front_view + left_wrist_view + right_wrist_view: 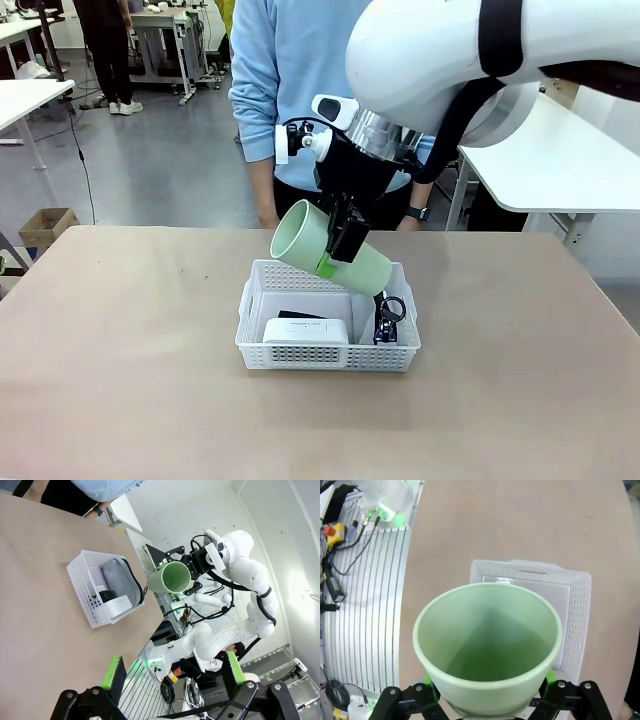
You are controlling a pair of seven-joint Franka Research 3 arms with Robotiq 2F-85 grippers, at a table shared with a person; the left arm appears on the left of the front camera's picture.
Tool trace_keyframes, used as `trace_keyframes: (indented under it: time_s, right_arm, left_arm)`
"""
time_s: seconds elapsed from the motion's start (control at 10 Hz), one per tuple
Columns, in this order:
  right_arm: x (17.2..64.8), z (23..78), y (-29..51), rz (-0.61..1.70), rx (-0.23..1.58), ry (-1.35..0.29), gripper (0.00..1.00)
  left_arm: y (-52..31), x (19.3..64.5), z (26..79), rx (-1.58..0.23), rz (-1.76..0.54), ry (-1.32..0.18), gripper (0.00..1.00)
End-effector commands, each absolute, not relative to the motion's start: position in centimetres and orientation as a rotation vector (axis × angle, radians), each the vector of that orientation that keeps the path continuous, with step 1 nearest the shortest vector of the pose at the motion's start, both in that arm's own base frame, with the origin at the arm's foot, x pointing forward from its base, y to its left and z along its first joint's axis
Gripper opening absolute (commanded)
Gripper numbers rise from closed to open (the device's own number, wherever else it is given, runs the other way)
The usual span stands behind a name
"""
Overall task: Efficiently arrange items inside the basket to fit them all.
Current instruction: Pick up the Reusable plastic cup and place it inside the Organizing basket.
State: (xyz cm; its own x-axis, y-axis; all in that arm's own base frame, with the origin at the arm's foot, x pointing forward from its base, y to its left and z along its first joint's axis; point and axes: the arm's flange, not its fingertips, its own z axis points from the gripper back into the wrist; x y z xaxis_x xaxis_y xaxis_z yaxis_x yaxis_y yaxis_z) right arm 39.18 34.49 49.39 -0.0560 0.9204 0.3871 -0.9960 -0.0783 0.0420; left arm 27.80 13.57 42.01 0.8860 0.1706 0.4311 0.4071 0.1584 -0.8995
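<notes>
My right gripper is shut on the pale green cup and holds it tilted, mouth to the left, just above the white basket. In the right wrist view the cup sits between that gripper's fingers, with the basket below. In the basket lie a white box, a black stapler behind it, and a grey pouch whose black strap shows at the right end. My left gripper is open, away from the basket.
A person in a light blue top stands at the far edge, hands low near the table. The brown tabletop is bare around the basket. White tables stand at the left and right.
</notes>
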Motion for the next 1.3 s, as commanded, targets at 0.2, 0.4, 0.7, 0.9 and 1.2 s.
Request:
trace_keyframes:
  time_s: [0.2,0.4,0.7,0.9,1.2]
  right_arm:
    - [40.2,48.1,37.6,1.541,0.269,-0.207,0.89]
    - [41.8,47.3,38.9,1.514,0.284,-0.147,0.89]
    - [43.9,45.1,40.6,1.465,0.181,-0.133,0.89]
    - [45.4,43.3,41.2,1.414,0.129,-0.100,0.89]
    - [46.5,40.3,42.1,1.396,0.069,-0.075,0.89]
  left_arm:
    - [13.7,27.5,42.3,-1.428,-0.183,-0.486,1.00]
    - [13.7,27.5,42.3,-1.428,-0.183,-0.486,1.00]
    - [13.7,27.5,42.3,-1.428,-0.183,-0.486,1.00]
    - [13.7,27.5,42.3,-1.428,-0.183,-0.486,1.00]
    - [13.7,27.5,42.3,-1.428,-0.183,-0.486,1.00]
